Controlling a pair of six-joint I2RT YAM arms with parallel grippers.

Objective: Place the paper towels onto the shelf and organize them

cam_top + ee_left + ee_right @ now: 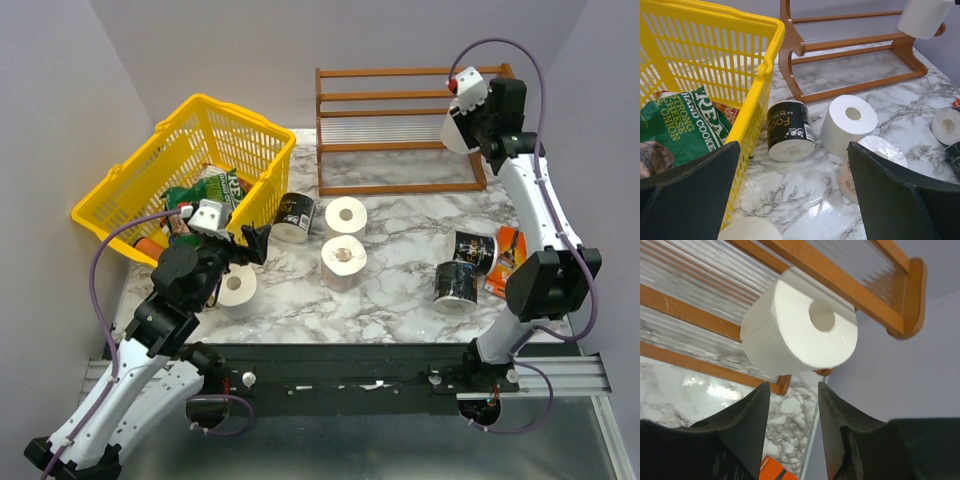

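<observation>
A bare white paper towel roll (pixel 799 331) lies on its side at the right end of the reddish-brown shelf (pixel 400 150), against the upper rails, hollow core toward my right wrist camera. My right gripper (pixel 792 386) stands just short of it, half open and closing, with a sliver of shelf showing between roll and fingertips. My left gripper (pixel 792 145) hangs wide open beside the basket, above another bare roll (pixel 238 288). On the marble lie one more bare roll (pixel 346 216) and an upright roll in a clear wrapper (pixel 343 258).
A yellow plastic basket (pixel 190 130) with snack bags stands at the back left. Black-wrapped rolls lie by the basket (pixel 293 217) and at the right (pixel 472 247), (pixel 455 285), next to an orange pack (pixel 505 258). Purple walls close in on both sides.
</observation>
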